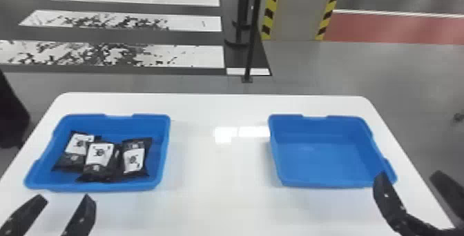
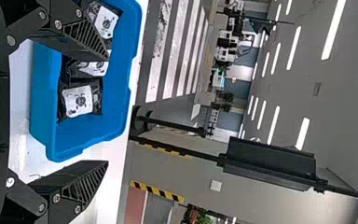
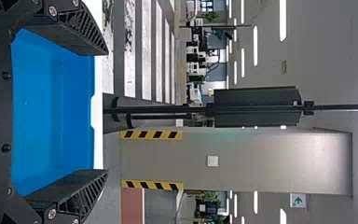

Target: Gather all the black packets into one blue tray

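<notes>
Grey floor runs out beyond the white, round-cornered table (image 1: 221,169), with worn white crossing stripes (image 1: 145,54) past the far edge and a grey column (image 1: 300,7) trimmed in yellow and black. On the table, toward my left, sits the shallow blue plastic tray with notched rims (image 1: 103,186), and that's my landmark. Well to its right is a second blue plastic tray (image 1: 319,156).

And there they are, inside the landmark tray: three black packets with white labels (image 1: 74,150) (image 1: 99,159) (image 1: 134,159), bunched side by side, labels up, the middle one lapping against its neighbour. They look loosely laid rather than lined up; the walls keep the bunch together. With every packet I can see in one tray, I'd call the gathering as good as complete, and the two arms look parked to leave both trays unobstructed.

Now the jaws! My left black two-finger gripper (image 1: 64,199) is spread wide at the landmark tray's near side, nothing in its grasp; the packets lie ahead of its fingertips, toward the right, not between the pads. My right black two-finger gripper (image 1: 409,174) is far to that tray's right, also spread wide and holding nothing, the packets well apart from it.
</notes>
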`<action>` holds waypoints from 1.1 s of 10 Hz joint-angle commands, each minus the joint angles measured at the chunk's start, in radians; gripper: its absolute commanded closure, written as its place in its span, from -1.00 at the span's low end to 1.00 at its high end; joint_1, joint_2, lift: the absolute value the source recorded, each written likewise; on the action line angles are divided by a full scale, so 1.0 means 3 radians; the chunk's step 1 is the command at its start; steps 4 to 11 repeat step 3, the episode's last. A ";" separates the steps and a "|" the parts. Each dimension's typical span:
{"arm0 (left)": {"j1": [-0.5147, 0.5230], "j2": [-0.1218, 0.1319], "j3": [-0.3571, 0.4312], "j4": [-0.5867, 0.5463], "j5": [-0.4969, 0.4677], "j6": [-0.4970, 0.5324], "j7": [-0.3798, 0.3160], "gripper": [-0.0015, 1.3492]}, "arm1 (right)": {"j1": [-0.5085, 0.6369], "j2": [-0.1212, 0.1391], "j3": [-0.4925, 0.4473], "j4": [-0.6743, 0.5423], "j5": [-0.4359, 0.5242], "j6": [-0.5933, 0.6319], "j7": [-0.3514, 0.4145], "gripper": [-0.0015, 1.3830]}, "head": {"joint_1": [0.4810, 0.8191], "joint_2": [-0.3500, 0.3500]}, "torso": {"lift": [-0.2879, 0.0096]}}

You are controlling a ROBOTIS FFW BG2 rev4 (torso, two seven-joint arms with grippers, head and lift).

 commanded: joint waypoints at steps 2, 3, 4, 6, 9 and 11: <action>-0.0025 -0.0009 -0.0017 0.0000 -0.0036 0.0015 0.0000 -0.61 | -0.0024 0.0003 0.0002 0.0030 0.0015 0.0007 0.0000 -0.82 | 0.27 -0.22 | 0.20; -0.0025 -0.0009 -0.0023 0.0000 -0.0043 0.0024 0.0000 -0.61 | -0.0041 0.0003 0.0002 0.0030 0.0015 0.0007 0.0000 -0.82 | 0.27 -0.23 | 0.20; -0.0025 -0.0009 -0.0023 0.0000 -0.0043 0.0024 0.0000 -0.61 | -0.0041 0.0003 0.0002 0.0030 0.0015 0.0007 0.0000 -0.82 | 0.27 -0.23 | 0.20; -0.0025 -0.0009 -0.0023 0.0000 -0.0043 0.0024 0.0000 -0.61 | -0.0041 0.0003 0.0002 0.0030 0.0015 0.0007 0.0000 -0.82 | 0.27 -0.23 | 0.20; -0.0025 -0.0009 -0.0023 0.0000 -0.0043 0.0024 0.0000 -0.61 | -0.0041 0.0003 0.0002 0.0030 0.0015 0.0007 0.0000 -0.82 | 0.27 -0.23 | 0.20; -0.0025 -0.0009 -0.0023 0.0000 -0.0043 0.0024 0.0000 -0.61 | -0.0041 0.0003 0.0002 0.0030 0.0015 0.0007 0.0000 -0.82 | 0.27 -0.23 | 0.20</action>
